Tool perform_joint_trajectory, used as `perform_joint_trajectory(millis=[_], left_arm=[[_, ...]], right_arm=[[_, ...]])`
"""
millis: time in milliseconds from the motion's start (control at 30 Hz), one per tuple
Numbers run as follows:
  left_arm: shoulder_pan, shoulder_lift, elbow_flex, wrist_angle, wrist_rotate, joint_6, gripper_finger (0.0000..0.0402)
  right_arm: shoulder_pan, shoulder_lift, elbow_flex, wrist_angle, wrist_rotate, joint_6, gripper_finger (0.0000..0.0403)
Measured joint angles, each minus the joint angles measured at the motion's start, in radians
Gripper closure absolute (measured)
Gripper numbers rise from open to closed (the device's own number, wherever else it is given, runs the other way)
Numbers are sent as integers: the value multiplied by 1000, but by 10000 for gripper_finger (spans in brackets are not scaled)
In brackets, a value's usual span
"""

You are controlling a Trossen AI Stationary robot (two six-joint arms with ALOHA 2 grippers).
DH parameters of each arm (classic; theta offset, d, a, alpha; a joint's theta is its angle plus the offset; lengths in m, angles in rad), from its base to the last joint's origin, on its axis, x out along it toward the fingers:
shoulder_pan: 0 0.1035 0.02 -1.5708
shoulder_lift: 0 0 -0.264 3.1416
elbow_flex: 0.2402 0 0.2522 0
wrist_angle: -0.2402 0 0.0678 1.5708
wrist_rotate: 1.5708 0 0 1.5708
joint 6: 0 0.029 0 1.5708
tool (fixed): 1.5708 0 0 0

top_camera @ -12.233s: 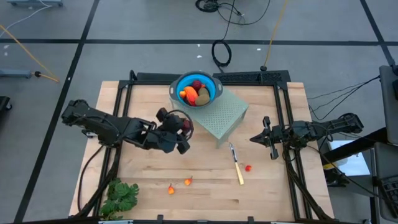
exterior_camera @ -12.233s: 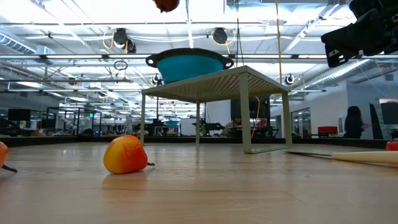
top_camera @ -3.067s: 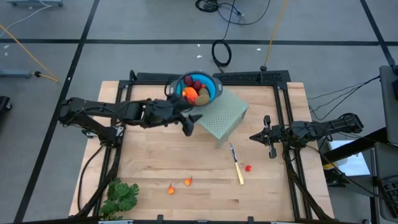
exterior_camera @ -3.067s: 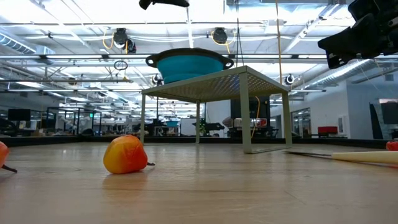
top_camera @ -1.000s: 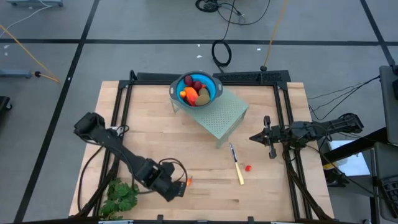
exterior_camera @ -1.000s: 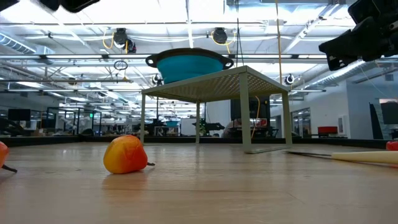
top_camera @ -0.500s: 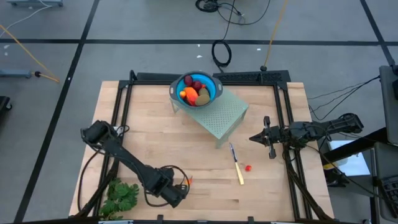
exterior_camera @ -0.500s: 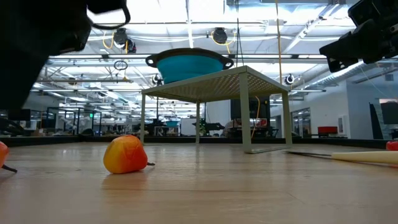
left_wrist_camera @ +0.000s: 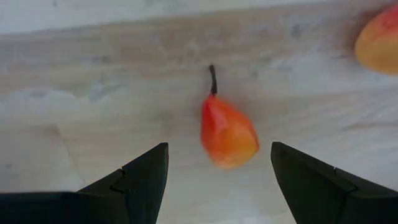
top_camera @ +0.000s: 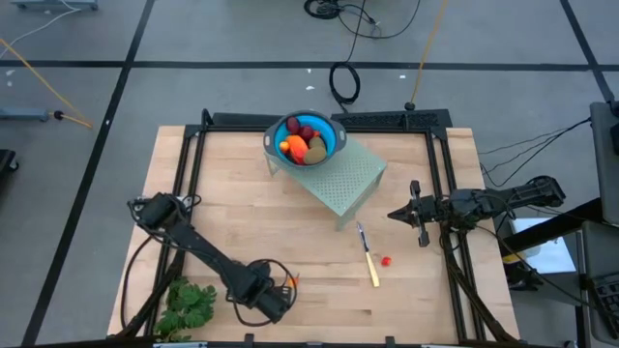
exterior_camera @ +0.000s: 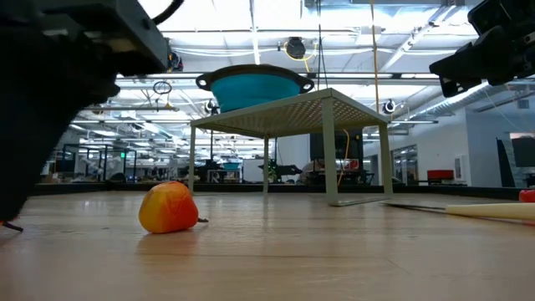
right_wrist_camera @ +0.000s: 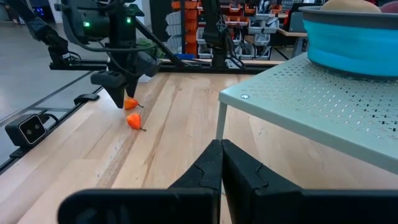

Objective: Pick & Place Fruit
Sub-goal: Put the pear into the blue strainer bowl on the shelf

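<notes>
An orange-red fruit bit (left_wrist_camera: 227,134) lies on its side on the wooden table, stem pointing away. My left gripper (left_wrist_camera: 219,180) is open and points down over it, one finger on each side, touching nothing. In the high view this gripper (top_camera: 271,302) is near the table's front edge and hides that bit. A second orange-red bit (top_camera: 293,281) lies just beside it, also seen in the low view (exterior_camera: 170,207). A tiny red bit (top_camera: 386,260) lies farther right. More fruit fills the blue bowl (top_camera: 329,145). My right gripper (right_wrist_camera: 221,168) is shut, level, at the right edge.
The blue bowl stands on a pale green perforated stand (top_camera: 348,179) at the table's far middle. A yellow-handled knife (top_camera: 368,256) lies right of centre. A leafy green bunch (top_camera: 189,304) lies at the near left corner, close to my left arm.
My left gripper has come down toward the table near its front edge, over the orange-red bit, turning a good way as it sank. It has opened wider. In the low view its dark body now fills the left side. A dark red fruit has moved from my left gripper into the blue bowl.
</notes>
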Motion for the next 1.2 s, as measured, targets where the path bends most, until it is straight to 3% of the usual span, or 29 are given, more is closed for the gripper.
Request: perform_joint_trajectory(millis=[333, 833, 1200], left_arm=[[10, 4, 0, -21, -41, 6, 119], [11, 4, -1, -42, 2, 17, 119], [11, 3, -51, 60, 23, 37, 119]], right_arm=[[0, 0, 0, 0, 1, 0, 403], [0, 0, 0, 0, 1, 0, 403], [0, 0, 0, 0, 2, 0, 403]])
